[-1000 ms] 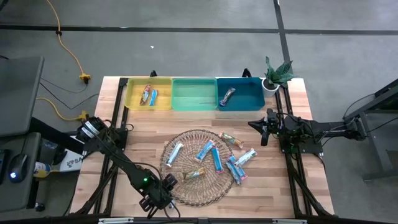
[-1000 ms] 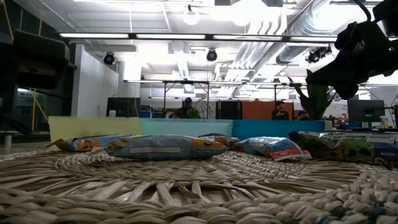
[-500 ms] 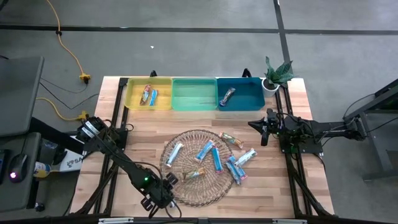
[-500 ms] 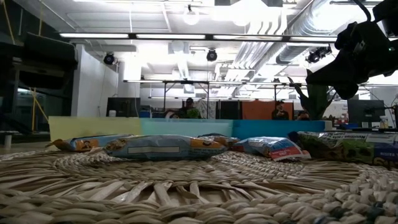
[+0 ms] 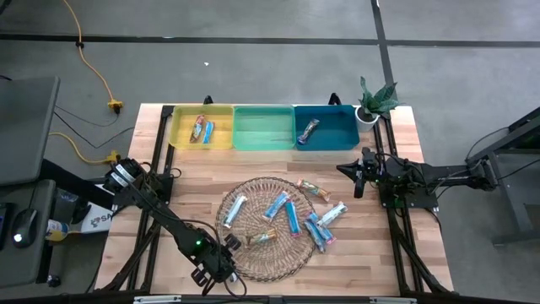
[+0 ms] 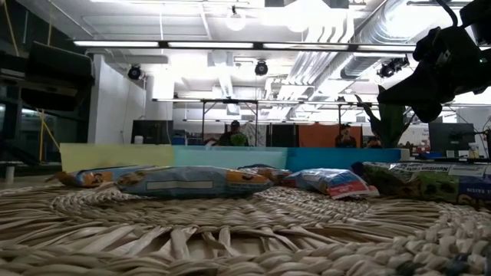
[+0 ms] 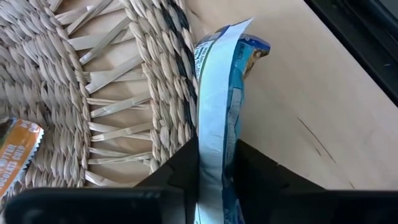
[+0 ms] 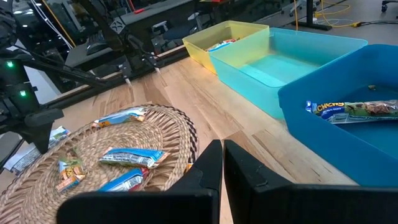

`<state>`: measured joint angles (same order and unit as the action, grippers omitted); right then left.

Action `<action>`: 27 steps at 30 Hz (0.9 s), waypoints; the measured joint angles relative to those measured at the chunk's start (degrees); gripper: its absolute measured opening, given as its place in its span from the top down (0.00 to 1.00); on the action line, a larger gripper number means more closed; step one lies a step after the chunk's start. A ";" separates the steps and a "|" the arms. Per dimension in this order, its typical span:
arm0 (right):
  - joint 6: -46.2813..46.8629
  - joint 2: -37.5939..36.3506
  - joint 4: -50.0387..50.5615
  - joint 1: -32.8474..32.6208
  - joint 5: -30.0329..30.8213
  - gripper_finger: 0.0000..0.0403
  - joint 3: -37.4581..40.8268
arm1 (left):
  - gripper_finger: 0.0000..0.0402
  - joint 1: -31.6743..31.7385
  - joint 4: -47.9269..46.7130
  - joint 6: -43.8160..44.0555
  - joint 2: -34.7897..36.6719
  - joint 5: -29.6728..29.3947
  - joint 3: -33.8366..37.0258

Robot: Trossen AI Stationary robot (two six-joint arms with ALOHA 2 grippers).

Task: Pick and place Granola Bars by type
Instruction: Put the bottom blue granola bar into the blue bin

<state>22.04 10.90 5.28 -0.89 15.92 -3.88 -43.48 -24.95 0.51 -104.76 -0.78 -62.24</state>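
Several granola bars (image 5: 283,215) in blue, white and orange wrappers lie flat on the round woven mat (image 5: 253,257). My left gripper (image 5: 224,249) is at the mat's near-left rim, shut on a blue-and-white bar (image 7: 217,81) that stands on its long edge beside the rim (image 7: 165,93). An orange bar (image 7: 12,155) lies on the mat close by. My right gripper (image 5: 358,179) waits shut over the table's right side. Two bars lie in the yellow bin (image 5: 181,135) and one in the blue bin (image 5: 337,135). My left gripper pinches the bar's two flat faces (image 7: 214,134) between its two fingers, at the end of the bar nearest the gripper. The fingers lie along the bar, which stands on edge and reaches away from them. Whether it is clear of the table I cannot tell.
The yellow bin, a green bin (image 5: 263,135) and the blue bin stand in a row along the far edge. A potted plant (image 5: 375,101) stands at the far right corner. Bare wood (image 5: 194,181) shows left of the mat and between mat and bins.
My left gripper has drawn its fingers together on the blue-and-white bar at the mat's near-left rim. The mat with its bars has shifted slightly toward the table's left.
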 joint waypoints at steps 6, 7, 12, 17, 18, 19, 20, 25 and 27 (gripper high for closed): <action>-0.01 0.02 0.00 -0.01 0.00 1.00 0.00 | 0.86 -0.02 -2.06 0.05 0.03 0.43 -0.91; 0.00 0.00 0.00 -0.02 0.00 1.00 0.00 | 0.87 -0.06 -2.71 0.11 0.01 0.48 -1.29; -0.01 0.01 0.00 -0.01 0.00 1.00 0.00 | 0.90 -0.07 -5.82 -0.04 -0.06 0.37 -3.69; 0.00 0.00 0.00 0.00 0.00 1.00 0.00 | 0.90 -0.07 -11.37 -0.08 -0.06 0.07 -6.99; -0.02 0.00 0.00 -0.02 0.00 1.00 0.00 | 0.90 -0.07 -12.58 -0.10 -0.06 -0.03 -7.80; 0.00 0.00 0.00 0.00 0.00 1.00 0.00 | 0.90 -0.07 -13.94 -0.10 -0.04 -0.04 -8.60; -0.01 0.01 0.00 0.00 0.00 1.00 0.00 | 0.90 -0.07 -15.38 -0.10 -0.05 -0.04 -9.40; -0.01 0.02 0.00 0.00 0.00 1.00 0.00 | 0.90 -0.07 -21.67 -0.43 -0.04 1.18 -13.18; 0.00 0.00 0.00 -0.02 0.00 1.00 0.00 | 0.90 -0.07 -24.57 -1.40 -0.02 1.84 -14.80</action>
<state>22.04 10.90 5.28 -0.91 15.92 -3.88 -43.55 -49.52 -0.90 -104.78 1.07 -77.04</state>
